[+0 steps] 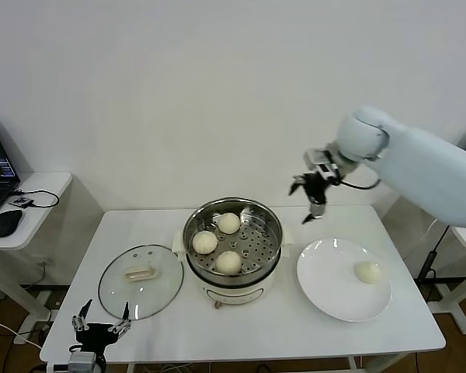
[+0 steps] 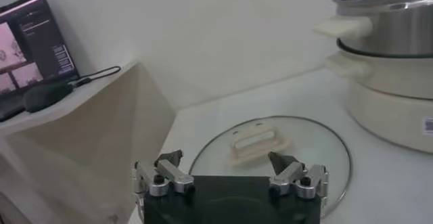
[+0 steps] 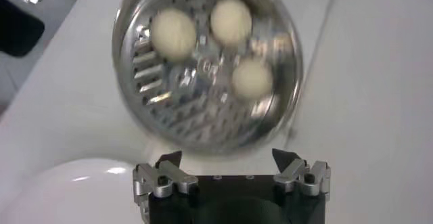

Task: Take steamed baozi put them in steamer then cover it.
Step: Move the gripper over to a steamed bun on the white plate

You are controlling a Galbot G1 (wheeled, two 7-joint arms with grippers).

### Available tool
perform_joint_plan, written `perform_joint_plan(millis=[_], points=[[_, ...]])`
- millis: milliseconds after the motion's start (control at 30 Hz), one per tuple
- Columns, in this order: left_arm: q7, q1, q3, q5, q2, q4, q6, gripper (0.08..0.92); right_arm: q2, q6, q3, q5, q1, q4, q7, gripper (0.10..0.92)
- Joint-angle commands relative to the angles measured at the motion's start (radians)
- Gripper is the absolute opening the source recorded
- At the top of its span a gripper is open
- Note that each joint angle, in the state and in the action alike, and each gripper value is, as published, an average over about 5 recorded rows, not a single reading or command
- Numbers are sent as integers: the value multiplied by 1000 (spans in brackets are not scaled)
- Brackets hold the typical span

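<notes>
Three baozi (image 1: 217,242) sit in the steamer (image 1: 233,249), below and left of the right gripper (image 1: 309,196), which hangs open and empty. Last baozi (image 1: 367,271) on the plate (image 1: 334,299), probably next: descend right. Left gripper (image 1: 101,325) open, parked beside the cover (image 1: 140,281).

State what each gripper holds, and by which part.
Nothing is held. The right gripper hangs open and empty above the table behind the plate; the left gripper waits open near the cover.
</notes>
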Motion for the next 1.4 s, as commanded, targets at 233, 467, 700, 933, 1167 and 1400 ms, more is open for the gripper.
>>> perform_joint_plan(millis=[233,467,700,933,1167,1400], points=[[5,12,3,7,-2,9,2,823,-128,-24,222,-273,-381,-65,-42,823],[6,11,-6,10,2,25,3,823,-93,50,239,-367,-458,-141,-24,823],[5,10,-12,13,3,44,2,823,-61,56,254,-426,-479,-193,6,823],[6,1,-12,13,5,58,3,823,-61,74,263,-454,-482,-229,5,823],[5,-2,-11,14,5,80,2,823,-38,76,276,-473,-494,-284,49,823],[4,-1,-13,15,4,85,1,823,1,78,296,-474,-508,-341,85,823]])
